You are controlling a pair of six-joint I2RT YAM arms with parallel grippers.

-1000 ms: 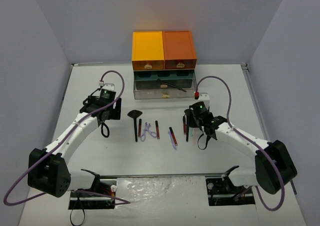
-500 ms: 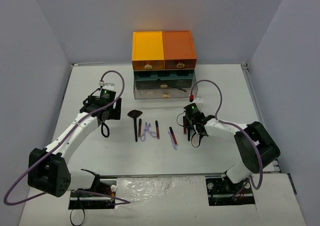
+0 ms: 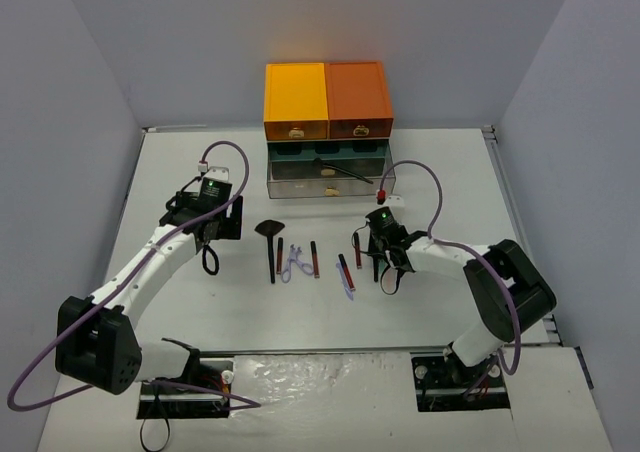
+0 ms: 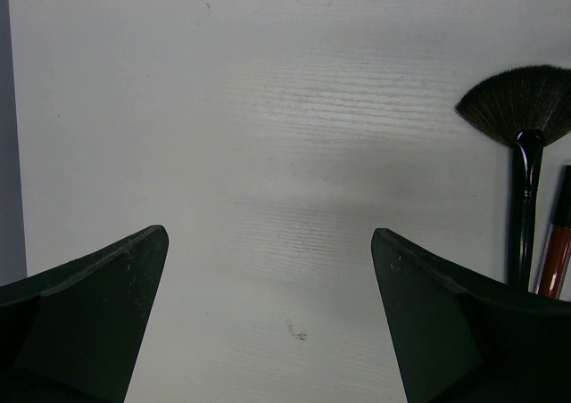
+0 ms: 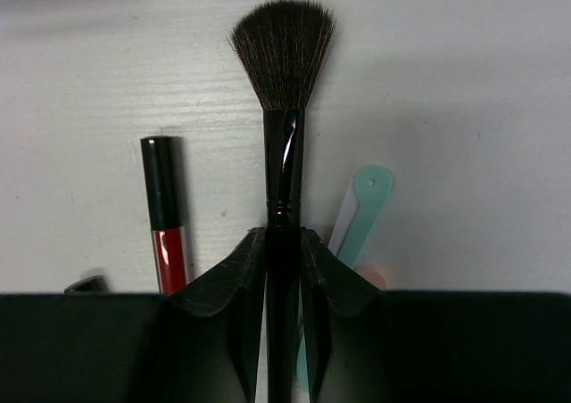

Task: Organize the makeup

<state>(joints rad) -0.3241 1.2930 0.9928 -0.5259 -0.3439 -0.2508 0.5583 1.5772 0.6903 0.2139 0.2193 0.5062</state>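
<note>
My right gripper is shut on the handle of a black brush with round dark bristles, low over the table; in the top view this gripper is right of centre. A red-black pencil lies just left of it and a mint stick just right. My left gripper is open and empty over bare table, and sits at centre left in the top view. A black fan brush and a red-black pencil lie to its right. A purple curler lies between pencils.
The orange-and-dark drawer box stands at the back centre. Its lower drawer is pulled out with a black brush in it. A purple stick lies near the middle. Grey walls enclose the table.
</note>
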